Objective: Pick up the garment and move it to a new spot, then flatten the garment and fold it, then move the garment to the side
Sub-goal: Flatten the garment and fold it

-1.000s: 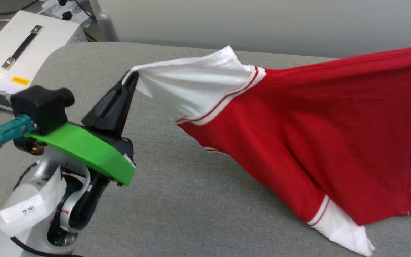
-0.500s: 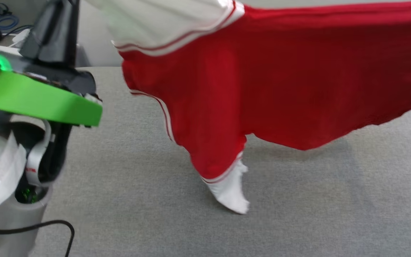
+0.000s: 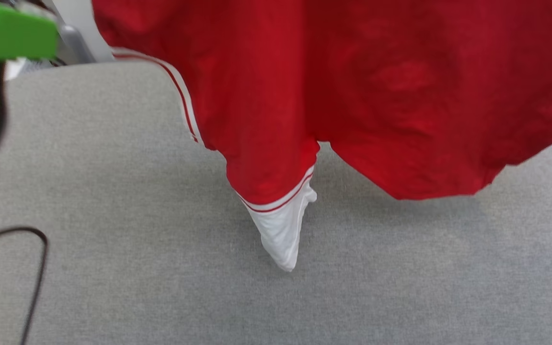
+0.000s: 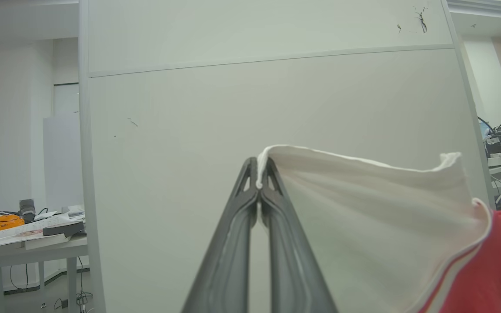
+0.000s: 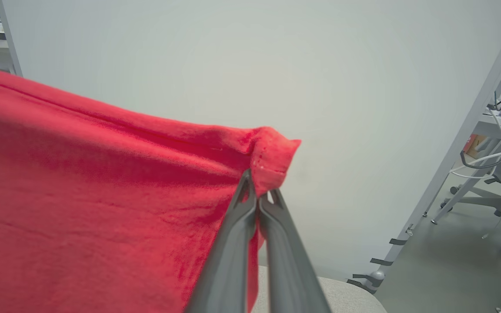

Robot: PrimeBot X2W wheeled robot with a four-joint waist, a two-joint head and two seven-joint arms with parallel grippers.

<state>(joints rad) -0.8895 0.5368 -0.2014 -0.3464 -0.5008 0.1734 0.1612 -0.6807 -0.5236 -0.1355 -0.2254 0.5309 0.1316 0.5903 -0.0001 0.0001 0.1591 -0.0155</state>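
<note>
The garment, a red T-shirt with white sleeves, hangs spread in the air above the grey table. One white sleeve dangles lowest, its tip close to the cloth surface. In the left wrist view my left gripper is shut on the edge of the other white sleeve. In the right wrist view my right gripper is shut on a red hemmed corner of the garment. The green part of my left wrist shows at the upper left of the head view.
A pale partition wall stands just behind the table. A dark cable loops over the table's left side. Desks with clutter and an office chair stand beyond the table's ends.
Both grippers have lifted the garment higher, off the table; the lower sleeve now hangs free. The left arm has risen, so the left wrist has slid toward the upper left corner.
</note>
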